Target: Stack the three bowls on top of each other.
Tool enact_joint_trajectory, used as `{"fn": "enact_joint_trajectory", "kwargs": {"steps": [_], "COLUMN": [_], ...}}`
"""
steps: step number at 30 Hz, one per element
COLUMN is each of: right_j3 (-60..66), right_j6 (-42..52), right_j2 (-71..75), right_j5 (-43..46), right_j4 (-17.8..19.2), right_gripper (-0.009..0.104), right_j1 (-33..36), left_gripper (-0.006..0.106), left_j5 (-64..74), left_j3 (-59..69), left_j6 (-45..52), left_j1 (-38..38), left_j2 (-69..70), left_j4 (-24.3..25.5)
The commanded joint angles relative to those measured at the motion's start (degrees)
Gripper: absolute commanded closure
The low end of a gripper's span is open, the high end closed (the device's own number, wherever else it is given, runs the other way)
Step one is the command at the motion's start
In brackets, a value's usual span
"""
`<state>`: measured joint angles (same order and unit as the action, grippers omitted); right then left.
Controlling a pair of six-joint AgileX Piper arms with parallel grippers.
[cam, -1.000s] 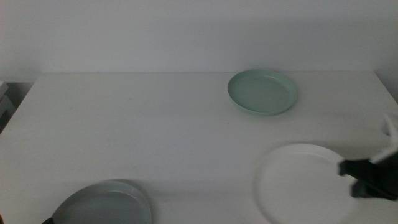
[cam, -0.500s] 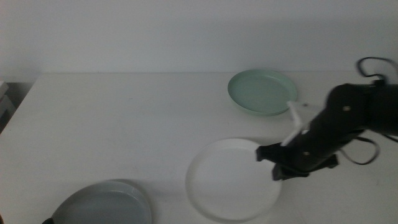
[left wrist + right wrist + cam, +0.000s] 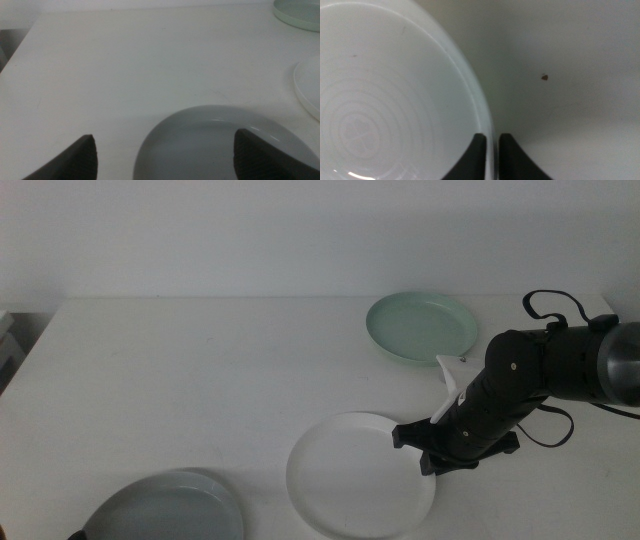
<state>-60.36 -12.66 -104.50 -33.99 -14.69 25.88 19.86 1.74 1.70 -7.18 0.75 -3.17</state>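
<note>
Middle view: right pincer [image 3: 412,448] pinches the empty white bowl's [image 3: 345,485] rim; left pincer [image 3: 165,152] gapes wide.

three bowls [image 3: 361,488], two arms [image 3: 545,375]

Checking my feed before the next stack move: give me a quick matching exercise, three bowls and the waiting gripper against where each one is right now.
Things:
1. white bowl
2. mint green bowl
3. grey bowl
4. left gripper

Places or states:
A. alone at the table's far side
B. rim pinched by the right gripper
C. open, waiting over the grey bowl
D. near left corner, untouched

Pairs: 1-B, 2-A, 3-D, 4-C
</note>
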Motion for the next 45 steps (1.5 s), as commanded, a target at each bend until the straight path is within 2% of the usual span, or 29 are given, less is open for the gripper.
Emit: {"fn": "enact_joint_trajectory", "kwargs": {"steps": [1, 3, 8, 12, 15, 23, 35, 45], "right_j3": [-1.5, -1.5, -4.9, -12.8, -19.0, -38.7, -64.7, -70.1], "right_j6": [0.1, 0.1, 0.1, 0.1, 0.1, 3.8, 5.9, 6.2], "right_j2": [2.7, 3.4, 6.8, 6.6, 4.9, -7.3, -27.9, -35.9], "right_j5": [1.4, 1.4, -1.6, -6.6, -6.8, -11.3, -15.3, -12.7], "right_j4": [0.7, 1.5, 6.2, 10.2, 12.3, 12.4, 12.1, 11.7], "right_gripper": [0.076, 0.065, 0.034, 0.023, 0.025, 0.034, 0.034, 0.037], "right_j1": [0.2, 0.2, -1.7, -6.0, -10.4, -18.9, -20.5, -20.5], "left_gripper": [0.01, 0.01, 0.01, 0.01, 0.01, 0.01, 0.01, 0.01], "left_j5": [-4.3, -4.3, -4.3, -4.3, -4.3, -4.3, -4.3, -4.3], "left_j3": [0.3, 0.3, 0.3, 0.3, 0.3, 0.3, 0.3, 0.3], "left_j6": [-0.2, -0.2, -0.2, -0.2, -0.2, -0.2, -0.2, -0.2], "left_j1": [-0.1, -0.1, -0.1, -0.1, -0.1, -0.1, -0.1, -0.1], "left_j2": [0.8, 0.8, 0.8, 0.8, 0.8, 0.8, 0.8, 0.8], "left_j4": [-0.2, -0.2, -0.2, -0.2, -0.2, -0.2, -0.2, -0.2]}}
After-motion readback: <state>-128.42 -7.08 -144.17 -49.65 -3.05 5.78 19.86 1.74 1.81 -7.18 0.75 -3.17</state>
